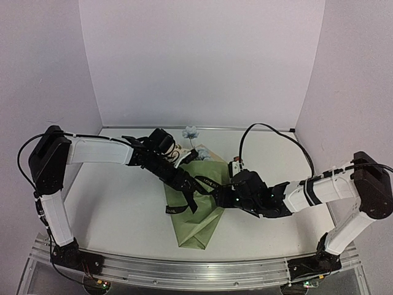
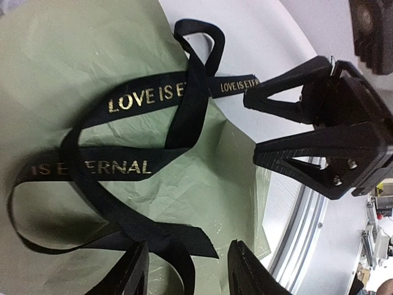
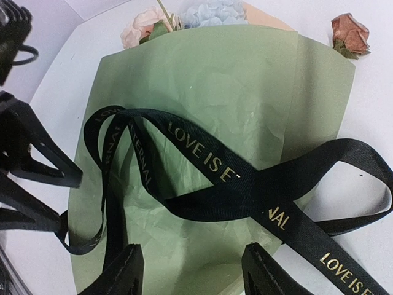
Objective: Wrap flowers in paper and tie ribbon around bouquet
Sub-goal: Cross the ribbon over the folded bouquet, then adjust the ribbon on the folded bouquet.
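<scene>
Left claw (image 2: 187, 255), right claw (image 3: 193, 255): half-open, empty, over ribbon (image 3: 209, 165).

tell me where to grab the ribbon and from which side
Probably the cut tail of the ribbon, which lies flat on the paper between the fingers of the open left gripper. Come straight down from above with the jaws across its width. It is thin and flat, so a sideways approach would likely slide over it or snag the paper.

The ribbon (image 3: 202, 157) lies across the paper (image 3: 215, 80), flowers (image 3: 212, 12) at its far end.
</scene>
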Controlling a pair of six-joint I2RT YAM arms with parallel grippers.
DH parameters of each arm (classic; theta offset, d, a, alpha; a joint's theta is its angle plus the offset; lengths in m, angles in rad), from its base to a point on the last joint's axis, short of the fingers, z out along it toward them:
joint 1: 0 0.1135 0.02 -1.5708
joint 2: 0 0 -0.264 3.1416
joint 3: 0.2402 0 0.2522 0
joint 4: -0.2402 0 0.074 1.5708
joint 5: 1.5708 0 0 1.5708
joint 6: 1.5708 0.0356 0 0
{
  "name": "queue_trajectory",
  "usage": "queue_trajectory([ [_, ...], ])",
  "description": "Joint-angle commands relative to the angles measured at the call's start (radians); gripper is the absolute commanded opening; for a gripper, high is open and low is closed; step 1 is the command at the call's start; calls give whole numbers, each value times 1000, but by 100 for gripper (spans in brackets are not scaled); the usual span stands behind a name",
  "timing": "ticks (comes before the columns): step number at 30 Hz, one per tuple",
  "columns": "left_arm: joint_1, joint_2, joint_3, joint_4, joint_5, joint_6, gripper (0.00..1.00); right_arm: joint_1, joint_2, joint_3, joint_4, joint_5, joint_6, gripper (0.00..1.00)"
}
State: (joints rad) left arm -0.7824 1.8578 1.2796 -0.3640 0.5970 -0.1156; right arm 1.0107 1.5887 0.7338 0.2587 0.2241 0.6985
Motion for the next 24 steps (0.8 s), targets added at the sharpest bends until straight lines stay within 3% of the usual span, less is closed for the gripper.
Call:
queue_trajectory([
  [1,37,-115,-44,96,-32,-60,48,2,-46,6,-32,33,-43,57],
  [5,55,-156,-74,100,-153,-131,48,3,-56,8,-50,38,-62,58],
  [12,50,-105,-18,-59,-425,-215,53,2,-130,-14,-119,89,-107,60],
  [24,-22,39,137,-151,-522,-202,58,-29,-284,-59,-352,120,-199,77],
])
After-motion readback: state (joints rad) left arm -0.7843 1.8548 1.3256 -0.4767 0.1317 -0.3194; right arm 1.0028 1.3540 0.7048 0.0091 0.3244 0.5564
